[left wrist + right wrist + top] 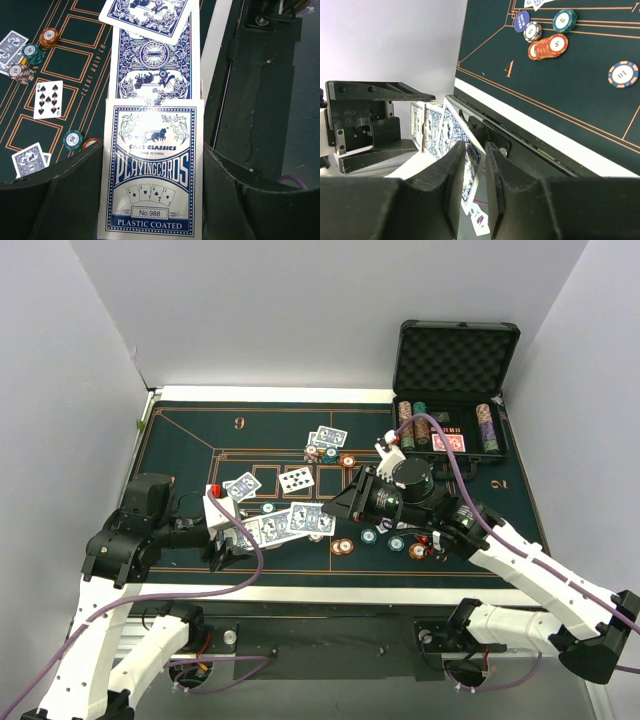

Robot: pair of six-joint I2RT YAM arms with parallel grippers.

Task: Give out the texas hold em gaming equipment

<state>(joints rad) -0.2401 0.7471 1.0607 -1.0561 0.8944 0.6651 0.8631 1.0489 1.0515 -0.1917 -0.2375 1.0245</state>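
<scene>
My left gripper [152, 150] is shut on a blue-and-white playing card box [150, 180] near the table's front edge. Blue-backed cards [152, 60] stick out of the box in a fan [290, 523]. My right gripper [476, 165] reaches left to the end of that fan. Its jaws stand narrowly apart around one blue-backed card [470, 162], which lies against one finger with a gap to the other. A nine of spades [297, 479] lies face up mid-table. Orange [343, 546], teal [369, 536] and white-red [419, 550] chips lie under the right arm.
The open black foam-lined case [455, 360] stands at the back right with chip rows and a red-backed deck [450, 442]. More cards [328, 437] and chips [347, 460] lie at the mat's far middle. The white table edge [560, 137] runs close by the right fingers.
</scene>
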